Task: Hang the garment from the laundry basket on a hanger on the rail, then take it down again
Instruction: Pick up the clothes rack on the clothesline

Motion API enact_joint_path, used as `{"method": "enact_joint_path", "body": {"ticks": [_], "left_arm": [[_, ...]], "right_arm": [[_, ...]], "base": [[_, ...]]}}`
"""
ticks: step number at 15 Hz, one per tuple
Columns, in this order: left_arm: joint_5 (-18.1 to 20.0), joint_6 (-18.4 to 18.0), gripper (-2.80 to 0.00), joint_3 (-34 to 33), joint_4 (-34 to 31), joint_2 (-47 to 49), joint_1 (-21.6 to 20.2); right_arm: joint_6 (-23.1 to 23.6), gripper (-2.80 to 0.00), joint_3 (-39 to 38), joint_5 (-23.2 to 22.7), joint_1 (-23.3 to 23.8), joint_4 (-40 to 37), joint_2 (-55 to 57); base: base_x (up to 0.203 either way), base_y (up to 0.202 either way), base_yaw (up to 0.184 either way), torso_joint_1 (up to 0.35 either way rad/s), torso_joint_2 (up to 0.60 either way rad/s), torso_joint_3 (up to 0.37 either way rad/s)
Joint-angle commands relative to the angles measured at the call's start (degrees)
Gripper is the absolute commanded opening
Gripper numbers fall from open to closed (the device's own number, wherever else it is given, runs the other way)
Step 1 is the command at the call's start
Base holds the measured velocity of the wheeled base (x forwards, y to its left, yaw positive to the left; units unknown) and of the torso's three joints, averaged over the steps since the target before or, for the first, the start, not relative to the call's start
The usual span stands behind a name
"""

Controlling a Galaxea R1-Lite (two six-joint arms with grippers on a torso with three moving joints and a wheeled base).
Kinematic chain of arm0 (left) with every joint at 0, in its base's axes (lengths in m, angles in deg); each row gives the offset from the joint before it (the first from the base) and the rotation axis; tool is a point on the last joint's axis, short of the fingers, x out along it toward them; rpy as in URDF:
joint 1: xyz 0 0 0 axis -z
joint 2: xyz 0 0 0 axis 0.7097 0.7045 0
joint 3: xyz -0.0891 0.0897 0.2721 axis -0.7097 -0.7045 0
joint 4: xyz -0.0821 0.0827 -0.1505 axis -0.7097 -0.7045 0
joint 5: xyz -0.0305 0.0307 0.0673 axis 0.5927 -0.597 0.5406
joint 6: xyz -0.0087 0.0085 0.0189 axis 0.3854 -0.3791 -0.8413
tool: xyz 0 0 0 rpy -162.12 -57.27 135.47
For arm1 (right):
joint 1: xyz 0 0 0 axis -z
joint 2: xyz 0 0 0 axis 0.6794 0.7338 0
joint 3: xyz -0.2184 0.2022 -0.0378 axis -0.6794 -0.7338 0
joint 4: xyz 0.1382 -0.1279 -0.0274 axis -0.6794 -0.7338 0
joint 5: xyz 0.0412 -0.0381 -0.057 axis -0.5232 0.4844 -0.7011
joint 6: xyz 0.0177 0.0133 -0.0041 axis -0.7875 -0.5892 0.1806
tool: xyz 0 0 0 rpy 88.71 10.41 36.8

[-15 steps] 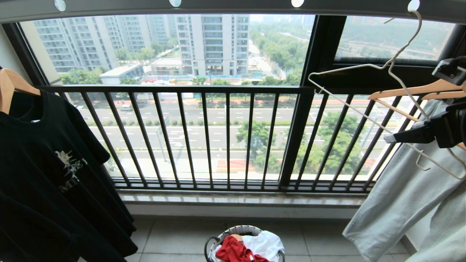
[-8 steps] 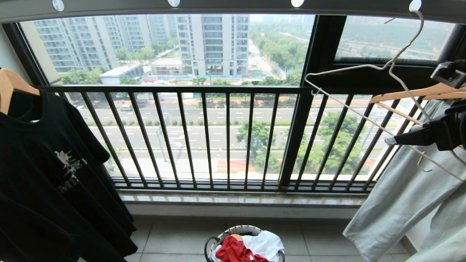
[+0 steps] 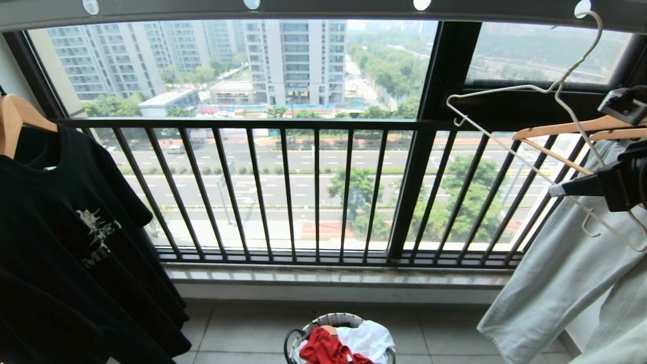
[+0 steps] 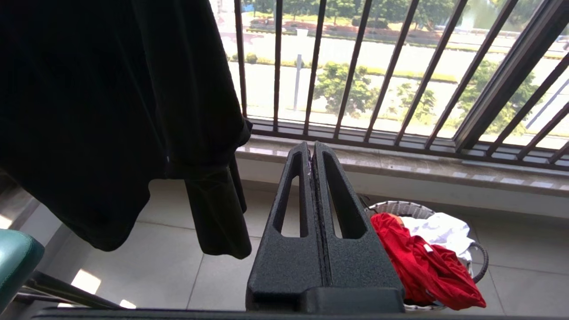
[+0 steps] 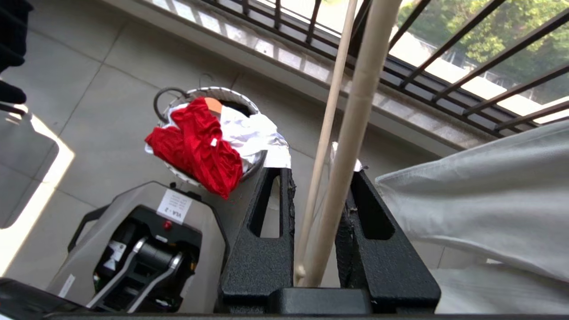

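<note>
Right wrist view is showing the right gripper (image 5: 315, 178) with its jaws closing around the slim rods of the hanger (image 5: 351, 129); whether they are already gripping firmly is not certain. The left gripper (image 4: 312, 151) is sitting parked, jaws pressed together and empty. Farther off, on the floor, the garment (image 5: 195, 146) is lying crumpled in the laundry basket (image 5: 209, 91) beside a white garment (image 5: 253, 133). Farthest up, the hanger's hook is reaching to the rail (image 3: 323, 9). By this look the task is only beginning: the shirt is not yet picked up, hung or taken down.
</note>
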Motion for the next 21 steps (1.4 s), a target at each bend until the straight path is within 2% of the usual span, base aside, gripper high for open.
{"method": "enact_joint_path", "body": {"ticks": [1, 16, 21], "left_arm": [[-0.04, 0.03, -2.8, 0.02, 0.0, 0.04, -0.02], [-0.04, 0.03, -2.8, 0.02, 0.0, 0.04, -0.02], [-0.04, 0.03, -2.8, 0.02, 0.0, 0.04, -0.02]], "right_arm": [[0.08, -2.8, -0.18, -0.1, -0.07, -0.04, -0.22], [0.34, -2.8, -0.7, -0.28, -0.07, -0.04, -3.6], [0.37, -2.8, -3.23, -1.28, -0.15, -0.04, -7.44]], "base": [[0.0, 0.0, 0.0, 0.0, 0.0, 0.0], [0.0, 0.0, 0.0, 0.0, 0.0, 0.0], [0.0, 0.0, 0.0, 0.0, 0.0, 0.0]]}}
